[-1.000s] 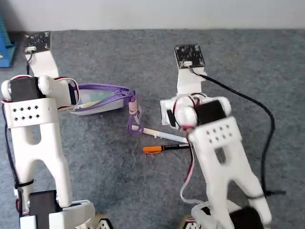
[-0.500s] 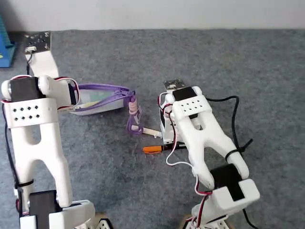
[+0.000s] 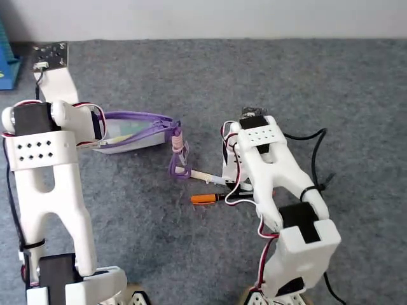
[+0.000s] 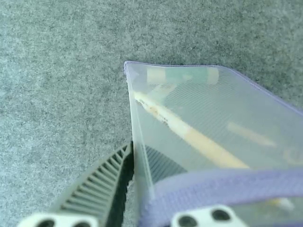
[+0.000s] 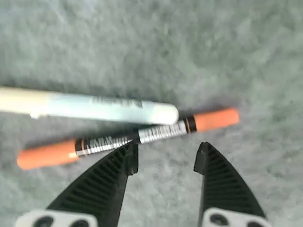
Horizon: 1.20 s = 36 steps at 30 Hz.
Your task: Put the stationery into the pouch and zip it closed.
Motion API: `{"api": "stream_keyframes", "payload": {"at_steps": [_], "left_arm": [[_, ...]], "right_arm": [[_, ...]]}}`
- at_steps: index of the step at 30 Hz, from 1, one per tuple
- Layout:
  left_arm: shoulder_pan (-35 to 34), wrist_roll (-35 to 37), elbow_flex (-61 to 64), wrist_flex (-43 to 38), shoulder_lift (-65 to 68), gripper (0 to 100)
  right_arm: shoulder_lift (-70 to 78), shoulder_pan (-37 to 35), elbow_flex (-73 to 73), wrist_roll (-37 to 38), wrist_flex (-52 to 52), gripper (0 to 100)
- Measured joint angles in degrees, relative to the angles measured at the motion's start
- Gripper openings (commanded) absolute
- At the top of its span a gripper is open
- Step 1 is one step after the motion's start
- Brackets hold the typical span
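The clear pouch [image 3: 137,131] with a purple zip band lies on the grey carpet at the left. My left gripper [image 3: 102,136] is shut on its edge. In the left wrist view the pouch [image 4: 208,123] holds a pale pencil [image 4: 189,132], and one ribbed finger [image 4: 102,189] presses against its wall. A white pen [image 3: 205,176] and an orange-capped marker [image 3: 206,198] lie side by side at the centre. My right gripper [image 5: 165,151] stands open just above the marker [image 5: 128,137], with the white pen [image 5: 94,106] beyond it.
A purple strap [image 3: 178,159] hangs off the pouch's end, close to the white pen's tip. A blue object [image 3: 6,60] sits at the far left edge. A black cable [image 3: 318,152] trails right of the right arm.
The right arm has folded forward and down, bringing its gripper low over the marker and pen. The left arm and the pouch have not moved.
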Motion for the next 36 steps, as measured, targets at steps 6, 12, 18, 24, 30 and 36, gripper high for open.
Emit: {"api": "stream_keyframes", "payload": {"at_steps": [6,12,18,24,30,36], "left_arm": [[0.0,0.0,0.0,0.0,0.0,1],[0.0,0.0,0.0,0.0,0.0,1],[0.0,0.0,0.0,0.0,0.0,1],[0.0,0.0,0.0,0.0,0.0,1],[0.0,0.0,0.0,0.0,0.0,1],[0.0,0.0,0.0,0.0,0.0,1]], "right_arm": [[4.57,0.88,-1.14,-2.11,-2.55,19.9],[7.65,6.51,-1.58,-2.02,-2.99,19.9],[7.65,10.2,-1.58,-1.49,-1.93,19.8],[7.65,10.73,-1.58,-1.32,-2.02,7.7],[7.65,11.52,-1.32,-1.32,-2.37,0.9],[0.44,11.16,-1.23,-1.14,0.35,0.8]]}}
